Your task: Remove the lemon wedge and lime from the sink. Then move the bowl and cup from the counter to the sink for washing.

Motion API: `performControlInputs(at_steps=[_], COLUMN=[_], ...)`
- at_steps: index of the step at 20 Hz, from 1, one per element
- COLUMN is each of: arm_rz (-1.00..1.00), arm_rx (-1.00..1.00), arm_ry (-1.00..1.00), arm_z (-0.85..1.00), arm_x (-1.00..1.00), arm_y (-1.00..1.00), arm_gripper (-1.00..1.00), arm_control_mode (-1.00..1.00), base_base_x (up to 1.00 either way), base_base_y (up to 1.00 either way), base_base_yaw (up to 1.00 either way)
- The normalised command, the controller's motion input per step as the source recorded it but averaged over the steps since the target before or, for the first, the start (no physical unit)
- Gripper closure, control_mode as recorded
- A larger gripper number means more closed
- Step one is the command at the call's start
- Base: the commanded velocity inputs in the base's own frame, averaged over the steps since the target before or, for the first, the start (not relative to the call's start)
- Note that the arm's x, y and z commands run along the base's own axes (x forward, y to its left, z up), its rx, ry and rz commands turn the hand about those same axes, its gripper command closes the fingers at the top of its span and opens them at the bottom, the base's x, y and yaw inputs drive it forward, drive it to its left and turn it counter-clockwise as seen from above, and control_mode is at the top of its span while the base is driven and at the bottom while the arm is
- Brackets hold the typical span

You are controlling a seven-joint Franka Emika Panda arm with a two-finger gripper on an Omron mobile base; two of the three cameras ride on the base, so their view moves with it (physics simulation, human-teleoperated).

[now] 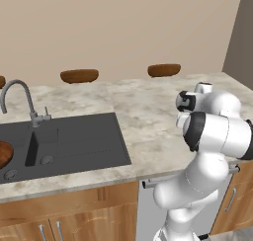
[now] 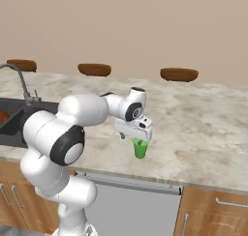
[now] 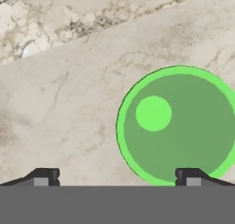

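The bright green cup [image 2: 140, 148] stands upright on the marble counter; the wooden bowl [image 1: 4, 153] sits in the dark sink [image 1: 74, 146]

cup [image 3: 179, 126]: bright green | counter [image 3: 82, 103]: beige marbled | sink [image 1: 84, 143]: dark grey

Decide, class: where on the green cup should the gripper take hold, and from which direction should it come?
Grip the cup across its rim, one finger on each side of the wall, coming straight down from above. It stands upright on the counter with its round mouth open to the hand, and the open gripper hangs above it, off to one side, so it should probably centre over the cup first.
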Motion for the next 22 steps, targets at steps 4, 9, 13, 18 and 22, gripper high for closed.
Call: performControlInputs(at_steps=[4, 9, 13, 18, 22], arm_rz=[0.0, 0.0, -0.01, -0.01, 0.0], arm_rx=[0.0, 0.0, 0.0, -0.05, -0.07], arm_ry=[-0.08, -0.04, -0.04, -0.04, -0.02], arm_z=[0.02, 0.01, 0.06, 0.04, -0.02], arm_x=[0.02, -0.14, -0.09, 0.01, 0.13], arm_y=[-0.01, 0.0, 0.0, 0.09, 0.07], arm_gripper=[-1.0, -1.0, -1.0, -1.0, -1.0], arm_control_mode=[-1.0, -1.0, -1.0, -1.0, -1.0], base_base_x=[0.0, 0.0, 0.0, 0.0, 0.0], base_base_y=[0.0, 0.0, 0.0, 0.0, 0.0], base_base_yaw=[0.0, 0.0, 0.0, 0.0, 0.0])
